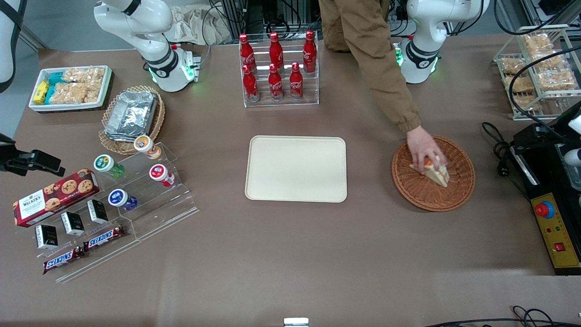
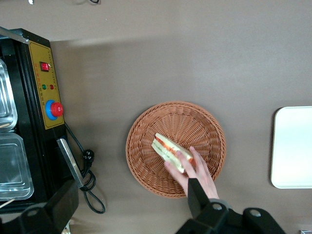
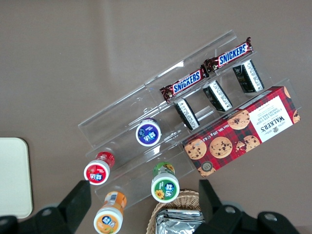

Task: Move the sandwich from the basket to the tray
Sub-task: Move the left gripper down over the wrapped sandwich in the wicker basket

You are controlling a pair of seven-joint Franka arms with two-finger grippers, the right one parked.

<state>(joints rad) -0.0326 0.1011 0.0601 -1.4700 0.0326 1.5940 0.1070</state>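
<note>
Currently the run is sitting at the pre-grasp step: nothing is being lifted yet.

- Gripper (image 2: 132, 185) is hovering high above the basket (image 1: 458, 193), looking straight down on it; its 2 fingers are standing wide apart and gripping nothing.
- Sandwich (image 1: 436, 173) is lying on its side inside the basket, slightly off the basket's centre, in the middle band of the front frame toward the working arm's end of the table.
- A person's hand (image 1: 422, 147) is reaching down from the upper edge of the front frame and resting on the sandwich. The wrist view is showing the same contact, fingers over one end of the wedge.

Judgement: the descent is looking unsafe while that hand is covering the target. The next move is calling for the hand to clear. After that comes a vertical drop with the jaws lined up across the wedge's flat faces, a light close because the wrap is likely slippery, and a carry to the tray (image 1: 296, 169).

Containers:
- Basket is holding 1 sandwich only.
- Tray, at the centre of the front frame, is carrying nothing.
- Tan wicker basket (image 1: 109, 141), in the upper half toward the parked arm's end, is holding stacked foil containers (image 1: 131, 113).
- White bin (image 1: 36, 106), near it, is holding snack bags.
- Clear rack (image 1: 281, 101), upper centre, is holding 6 red bottles.
</note>
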